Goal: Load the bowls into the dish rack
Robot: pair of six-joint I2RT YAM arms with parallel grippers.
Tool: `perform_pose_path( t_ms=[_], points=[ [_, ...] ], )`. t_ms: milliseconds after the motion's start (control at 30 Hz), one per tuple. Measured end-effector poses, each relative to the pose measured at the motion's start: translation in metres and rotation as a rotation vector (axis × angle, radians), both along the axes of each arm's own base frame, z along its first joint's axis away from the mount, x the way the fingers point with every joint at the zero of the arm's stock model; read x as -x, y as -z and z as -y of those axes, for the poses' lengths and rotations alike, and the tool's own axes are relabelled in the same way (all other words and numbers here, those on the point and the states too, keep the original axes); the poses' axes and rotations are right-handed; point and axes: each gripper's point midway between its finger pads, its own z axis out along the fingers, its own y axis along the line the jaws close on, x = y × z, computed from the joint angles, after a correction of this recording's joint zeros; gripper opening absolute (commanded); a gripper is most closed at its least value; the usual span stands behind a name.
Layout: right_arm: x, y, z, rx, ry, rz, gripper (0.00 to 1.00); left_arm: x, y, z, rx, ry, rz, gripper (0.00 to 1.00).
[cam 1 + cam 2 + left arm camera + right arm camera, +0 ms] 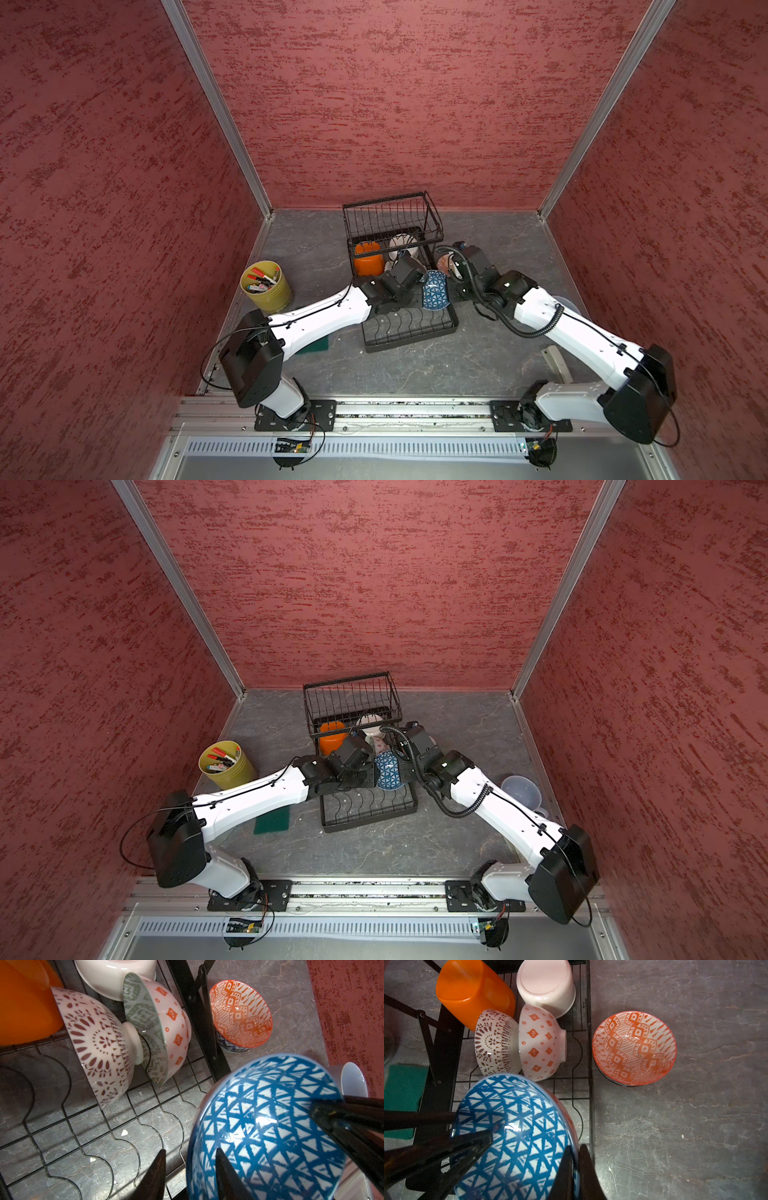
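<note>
My right gripper (576, 1146) pinches the rim of the blue bowl (517, 1126), lower middle of frame. My left gripper (190, 1150) straddles its far rim, fingers narrow, the outer one apart from it. The bowl hangs tilted over the dish rack (409, 332), centre frame.

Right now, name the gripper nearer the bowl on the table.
Right. The right gripper pinches the blue bowl beside the tabletop bowl; left gripper is across the blue bowl.

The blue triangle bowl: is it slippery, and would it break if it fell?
Probably slippery: the blue triangle bowl shines with glossy glaze, and the right gripper pinches only its thin rim. Likely breakable if dropped, since it looks like hard ceramic. Its round side might let it roll.
</note>
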Motion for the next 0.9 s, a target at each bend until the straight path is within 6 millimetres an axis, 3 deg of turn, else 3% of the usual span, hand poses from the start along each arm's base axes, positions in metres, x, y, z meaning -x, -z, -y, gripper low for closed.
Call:
perform_pose_path(
  t_ms=[267, 400, 633, 900],
  points=[
    [0.003, 0.005, -0.002, 0.011, -0.003, -0.018, 0.0, -0.007, 0.0, -0.001, 0.001, -0.03, 0.006, 0.01],
    [0.003, 0.007, -0.004, 0.011, -0.003, -0.022, 0.0, -0.007, 0.001, -0.002, -0.003, -0.031, 0.003, 0.0],
    [0.003, 0.009, -0.004, 0.012, -0.003, -0.026, 0.13, -0.007, 0.002, -0.003, -0.005, -0.032, 0.001, 0.0],
    [-0.003, 0.011, -0.009, 0.0, 0.003, -0.019, 0.19, -0.004, 0.007, -0.005, -0.018, -0.022, -0.011, 0.0]
  ],
)
